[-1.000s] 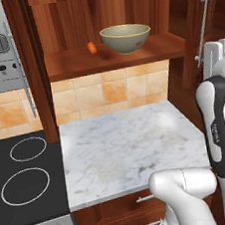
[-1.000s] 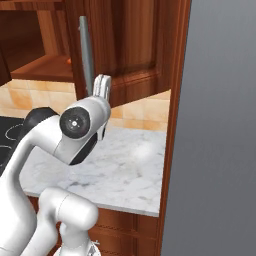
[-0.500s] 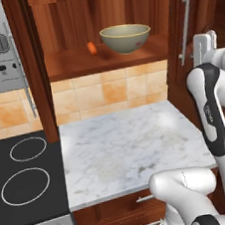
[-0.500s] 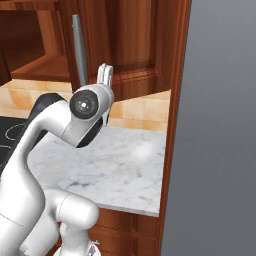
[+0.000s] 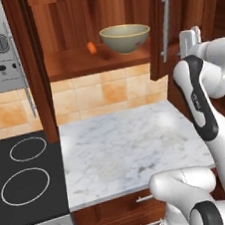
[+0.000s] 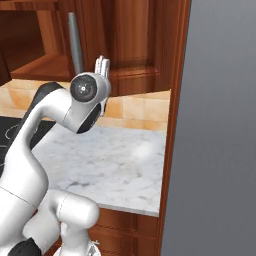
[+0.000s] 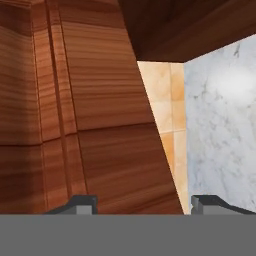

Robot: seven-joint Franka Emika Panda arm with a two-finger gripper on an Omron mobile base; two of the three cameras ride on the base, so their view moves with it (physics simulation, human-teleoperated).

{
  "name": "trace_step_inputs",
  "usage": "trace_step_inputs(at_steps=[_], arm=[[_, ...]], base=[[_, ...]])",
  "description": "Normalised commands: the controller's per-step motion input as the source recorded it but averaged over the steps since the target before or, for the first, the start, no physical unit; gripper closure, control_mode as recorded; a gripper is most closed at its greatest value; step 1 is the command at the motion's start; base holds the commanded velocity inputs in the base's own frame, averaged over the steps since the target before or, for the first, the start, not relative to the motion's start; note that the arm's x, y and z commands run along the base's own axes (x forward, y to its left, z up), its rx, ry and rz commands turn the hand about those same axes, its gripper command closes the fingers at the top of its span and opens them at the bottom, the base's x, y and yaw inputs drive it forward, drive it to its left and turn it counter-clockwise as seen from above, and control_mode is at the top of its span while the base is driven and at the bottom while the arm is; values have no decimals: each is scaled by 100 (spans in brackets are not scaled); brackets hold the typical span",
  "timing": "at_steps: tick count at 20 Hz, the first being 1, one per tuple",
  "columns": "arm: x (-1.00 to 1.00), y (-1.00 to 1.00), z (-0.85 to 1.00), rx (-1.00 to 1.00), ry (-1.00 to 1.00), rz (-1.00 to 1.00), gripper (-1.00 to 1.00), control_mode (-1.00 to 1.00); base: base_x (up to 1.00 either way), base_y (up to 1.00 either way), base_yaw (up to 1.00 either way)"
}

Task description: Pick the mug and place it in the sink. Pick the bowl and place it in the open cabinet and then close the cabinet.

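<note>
Swung further shut, the reddish-brown wooden cabinet door (image 5: pixel 154 28) met the gripper (image 7: pixel 143 201), jaws apart; the olive-tan ceramic bowl (image 5: pixel 125 37) sat shelved, closing unfinished.

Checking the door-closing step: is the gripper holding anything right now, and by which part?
Nothing is held. The gripper has its jaws apart, empty, against the cabinet door; the bowl sits on the cabinet shelf.

Even, bright rendered light; soft shadows, no blur.

Cabinet door (image 5: pixel 158 28) beside gripper (image 5: pixel 191 36)
</note>
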Motion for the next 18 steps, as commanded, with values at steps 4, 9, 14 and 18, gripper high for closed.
trace_step_inputs(at_steps=[4,9,14,18], arm=[[53,28,-48,0,4,3,-100,-100],[73,12,-42,0,0,6,-100,-100],[67,23,-61,0,0,6,-100,-100],[71,19,-68,0,0,7,-100,-100]], base=[[0,0,0],[0,0,0],[0,0,0],[0,0,0]])
